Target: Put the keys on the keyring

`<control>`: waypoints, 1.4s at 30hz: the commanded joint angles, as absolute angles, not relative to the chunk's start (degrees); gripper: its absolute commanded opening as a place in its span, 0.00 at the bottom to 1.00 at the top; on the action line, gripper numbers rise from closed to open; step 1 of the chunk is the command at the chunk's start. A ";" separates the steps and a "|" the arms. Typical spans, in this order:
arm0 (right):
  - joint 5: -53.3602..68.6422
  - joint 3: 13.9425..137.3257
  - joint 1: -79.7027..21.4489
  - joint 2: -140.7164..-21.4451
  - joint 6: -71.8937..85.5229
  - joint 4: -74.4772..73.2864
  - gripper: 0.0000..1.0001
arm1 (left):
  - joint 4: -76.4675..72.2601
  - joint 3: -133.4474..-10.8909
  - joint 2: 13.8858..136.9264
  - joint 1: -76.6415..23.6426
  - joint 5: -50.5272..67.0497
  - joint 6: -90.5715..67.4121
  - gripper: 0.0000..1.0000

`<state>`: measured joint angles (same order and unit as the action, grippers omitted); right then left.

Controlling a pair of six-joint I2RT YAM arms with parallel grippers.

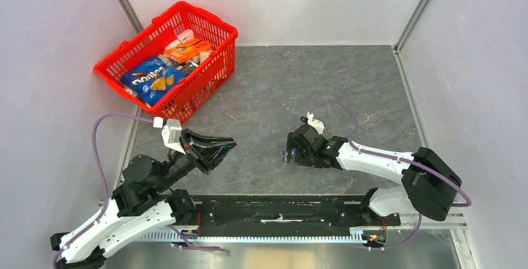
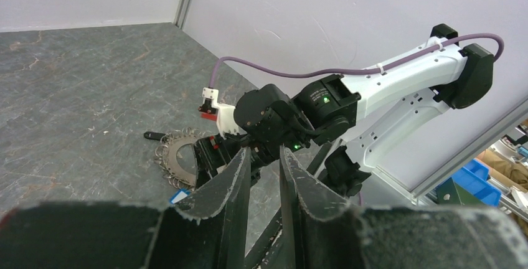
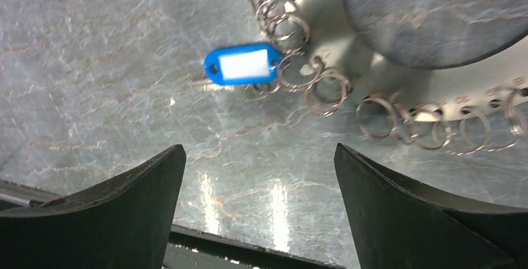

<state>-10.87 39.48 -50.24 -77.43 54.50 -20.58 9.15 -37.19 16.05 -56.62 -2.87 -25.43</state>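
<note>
The keyring lies on the grey table as a silvery wheel: a flat metal ring with several small wire loops round its rim. A blue tag hangs from one loop. A key lies by the tag. My right gripper hovers open just short of the wheel, nothing between its fingers. In the top view the right gripper covers the wheel. The left wrist view shows the keyring and the blue tag under the right arm. My left gripper is raised and points at them, its jaws a narrow gap apart and empty.
A red basket with a Doritos bag and boxes stands at the back left. A small black piece lies at the wheel's far edge. The black rail runs along the near edge. White walls close the table in on three sides.
</note>
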 commanded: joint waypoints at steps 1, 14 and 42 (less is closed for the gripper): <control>-10.71 42.25 -53.35 -78.46 58.55 -19.08 0.97 | 6.51 -38.85 16.97 -56.58 -2.24 -23.16 0.30; -20.83 40.41 -55.28 -84.10 69.64 -15.68 0.94 | 8.24 -39.19 16.00 -56.55 -2.11 -22.69 0.30; -24.91 29.89 -51.17 -81.71 75.05 -10.55 0.32 | 9.05 -39.37 17.70 -56.59 -2.70 -21.62 0.31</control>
